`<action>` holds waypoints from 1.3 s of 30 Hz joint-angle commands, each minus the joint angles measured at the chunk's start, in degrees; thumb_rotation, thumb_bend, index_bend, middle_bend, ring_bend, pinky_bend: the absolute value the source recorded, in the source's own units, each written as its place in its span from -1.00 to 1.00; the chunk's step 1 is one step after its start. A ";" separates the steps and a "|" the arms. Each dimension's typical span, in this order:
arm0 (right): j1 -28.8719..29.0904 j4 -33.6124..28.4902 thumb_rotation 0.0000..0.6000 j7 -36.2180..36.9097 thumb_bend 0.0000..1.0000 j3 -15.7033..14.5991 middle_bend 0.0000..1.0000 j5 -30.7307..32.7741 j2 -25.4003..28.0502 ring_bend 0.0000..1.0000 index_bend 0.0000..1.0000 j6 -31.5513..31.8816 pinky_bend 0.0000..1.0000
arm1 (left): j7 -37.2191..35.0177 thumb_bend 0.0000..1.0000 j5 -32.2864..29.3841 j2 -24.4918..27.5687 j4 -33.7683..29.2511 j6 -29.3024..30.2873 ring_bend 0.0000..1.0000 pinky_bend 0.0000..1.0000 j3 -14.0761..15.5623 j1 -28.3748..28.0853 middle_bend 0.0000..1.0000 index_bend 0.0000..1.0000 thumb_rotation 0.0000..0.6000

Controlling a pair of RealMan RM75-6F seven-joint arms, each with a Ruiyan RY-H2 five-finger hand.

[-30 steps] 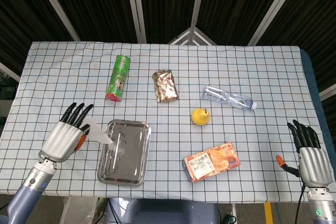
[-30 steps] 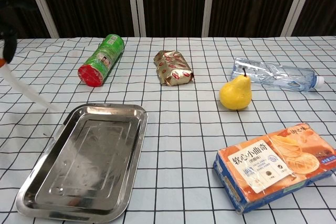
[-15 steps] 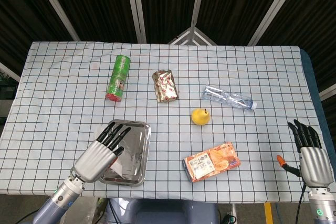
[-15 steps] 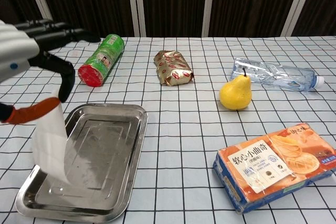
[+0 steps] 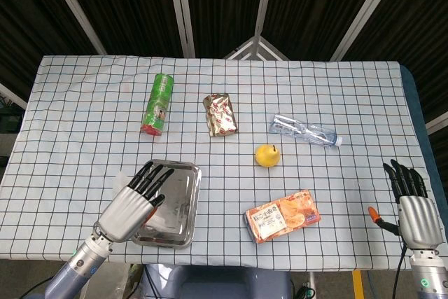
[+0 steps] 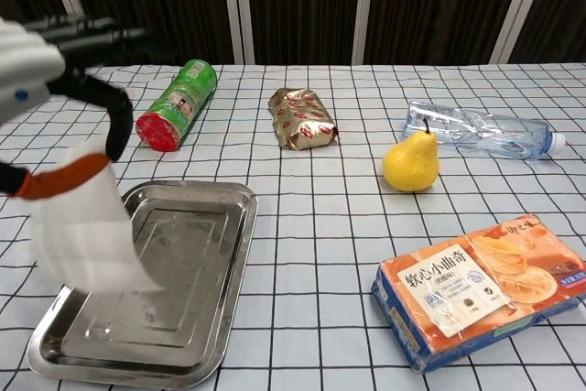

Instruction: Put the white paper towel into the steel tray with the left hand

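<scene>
The white paper towel (image 6: 87,240) hangs from my left hand (image 6: 37,75), pinched between the orange-tipped thumb and a black finger. Its lower edge reaches down into the left part of the steel tray (image 6: 183,318). In the head view my left hand (image 5: 133,201) covers the left half of the steel tray (image 5: 183,194), and the paper towel (image 5: 121,181) shows at both sides of it. My right hand (image 5: 413,208) stays at the table's right front corner with its fingers straight and apart, holding nothing.
A green can (image 5: 158,103) lies behind the tray. A foil snack packet (image 5: 220,114), a water bottle (image 5: 306,131) and a yellow pear (image 5: 267,155) sit mid-table. An orange biscuit box (image 5: 282,216) lies to the right of the tray near the front edge.
My left hand carried the towel from left of the tray to over it. In the last half second the towel swung and spread wider above the tray. The right hand has not moved.
</scene>
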 commanded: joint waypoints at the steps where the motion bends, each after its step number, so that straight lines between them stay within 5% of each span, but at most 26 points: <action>1: -0.03 -0.04 1.00 0.22 -0.37 0.00 -1.00 -0.04 0.10 -1.00 -1.00 0.06 -1.00 | 3.57 0.05 -1.84 1.44 -4.91 -1.39 -1.00 -1.00 -4.62 -2.70 -0.92 0.22 1.00; 7: -0.03 0.00 1.00 0.64 -0.37 0.00 -1.00 -0.09 0.23 -1.00 -1.00 0.06 -1.00 | 6.82 0.05 -4.38 0.72 -7.86 -3.14 -1.00 -1.00 -6.23 -4.16 -0.92 0.22 1.00; 14: -0.05 0.08 1.00 0.66 -0.37 0.04 -1.00 0.01 0.28 -1.00 -1.00 0.05 -1.00 | 5.18 0.05 -2.87 -0.47 -4.18 -3.17 -1.00 -1.00 -0.63 -2.24 -0.92 0.22 1.00; 21: -0.02 -0.19 1.00 0.36 -0.37 0.05 -1.00 0.46 0.40 -1.00 -1.00 -0.30 -1.00 | -3.91 0.05 1.44 -0.58 4.38 -0.96 -1.00 -1.00 5.46 0.14 -0.91 0.22 1.00; 31: 0.06 -0.48 1.00 -0.28 -0.37 0.08 -1.00 0.72 0.22 -1.00 -1.00 -0.52 -1.00 | -13.65 0.05 5.96 0.96 16.07 -4.29 -1.00 -1.00 10.14 -1.70 -0.91 0.22 1.00; 39: 0.06 -0.48 1.00 0.21 -0.37 0.12 -1.00 0.76 0.37 -1.00 -1.00 -0.57 -1.00 | -14.34 0.05 7.18 -0.26 18.39 -4.45 -1.00 -1.00 10.63 -1.93 -0.92 0.20 1.00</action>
